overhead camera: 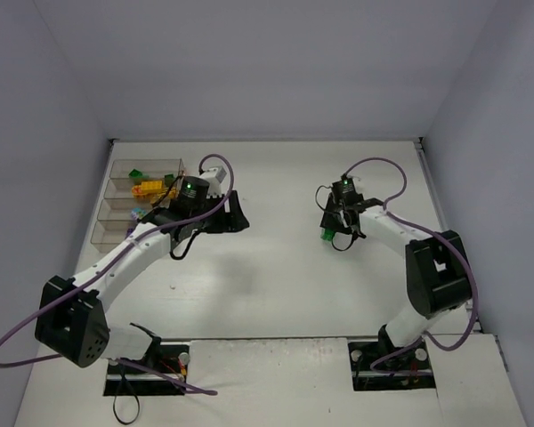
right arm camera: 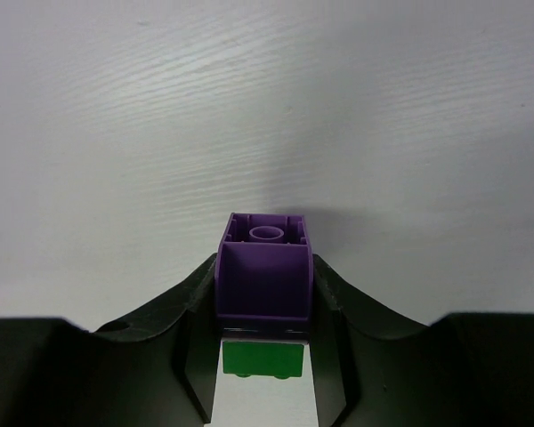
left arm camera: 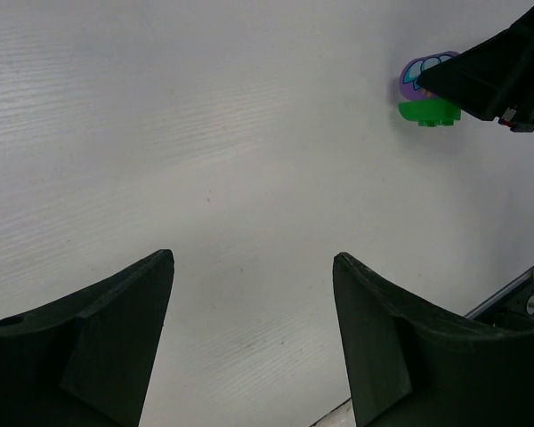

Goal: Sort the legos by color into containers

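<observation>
Purple brick (right arm camera: 265, 289) clamped in right tool (right arm camera: 265, 263), half hiding green brick (right arm camera: 263, 360); left tool (left arm camera: 252, 267) apart

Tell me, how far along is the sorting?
Mostly done, it seems: green, yellow and other bricks already sit in the containers. The right gripper grips a purple brick; a green brick is joined to it. The left gripper is open, empty.

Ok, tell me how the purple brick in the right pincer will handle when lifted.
Probably stiff: the purple brick shows crisp, square edges while squeezed in the right pincer. Likely light, being a small plastic piece. Its smooth, glossy sides might slip, since only those flat sides are pinched.
</observation>
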